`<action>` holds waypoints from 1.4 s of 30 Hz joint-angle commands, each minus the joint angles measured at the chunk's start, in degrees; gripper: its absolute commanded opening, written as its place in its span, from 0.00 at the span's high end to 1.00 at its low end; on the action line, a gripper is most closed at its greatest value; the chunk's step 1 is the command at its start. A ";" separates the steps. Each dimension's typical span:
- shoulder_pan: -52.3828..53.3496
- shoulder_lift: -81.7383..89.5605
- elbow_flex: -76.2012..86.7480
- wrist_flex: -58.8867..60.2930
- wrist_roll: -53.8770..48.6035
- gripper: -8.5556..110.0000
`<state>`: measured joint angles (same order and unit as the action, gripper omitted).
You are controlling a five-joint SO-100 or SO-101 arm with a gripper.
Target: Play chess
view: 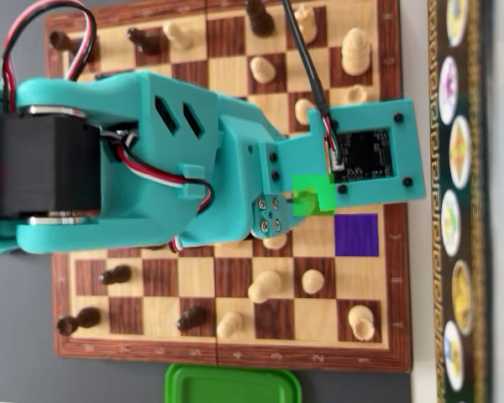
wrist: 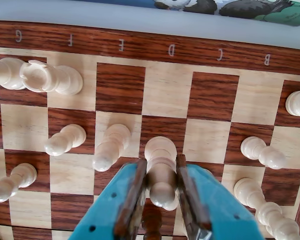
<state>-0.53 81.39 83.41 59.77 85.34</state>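
White bishop [wrist: 161, 172] clamped in the gripper [wrist: 161, 197] above the chessboard [wrist: 140, 45]; next, place it on its target square.

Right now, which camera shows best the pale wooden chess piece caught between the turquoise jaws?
The wrist view: the pale wooden chess piece stands clearly between the turquoise jaws. In the overhead view the turquoise arm covers that spot, so the piece is hidden.

Open squares [wrist: 167, 92] ahead; white pawns [wrist: 111, 146] crowd both sides
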 commanded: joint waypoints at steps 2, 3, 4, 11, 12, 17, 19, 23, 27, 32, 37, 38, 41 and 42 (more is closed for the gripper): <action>0.09 2.99 0.00 -0.88 0.26 0.89; 0.18 2.99 0.00 -0.88 0.00 0.89; 0.18 2.99 0.00 -0.88 0.00 0.89; 0.09 2.46 0.09 -0.97 0.26 0.89; 0.18 1.85 0.00 -0.97 0.26 0.89; 0.44 -0.44 -0.18 -1.05 -0.09 0.89; 0.53 -0.70 -0.53 -1.05 -0.09 0.89; 0.53 -0.88 0.00 -3.16 -0.18 0.89; 0.62 -0.97 0.00 -3.78 -0.18 0.89; 0.70 -2.64 0.09 -3.78 -0.18 0.89; 1.49 -3.87 -0.09 -3.78 -0.26 0.89; 1.76 -3.87 -0.09 -3.78 -0.35 0.89; 2.02 -3.87 -0.18 -3.69 -0.35 0.89; 2.02 -3.87 -0.18 -3.78 -0.35 0.89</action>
<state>0.70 76.90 83.94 56.69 85.34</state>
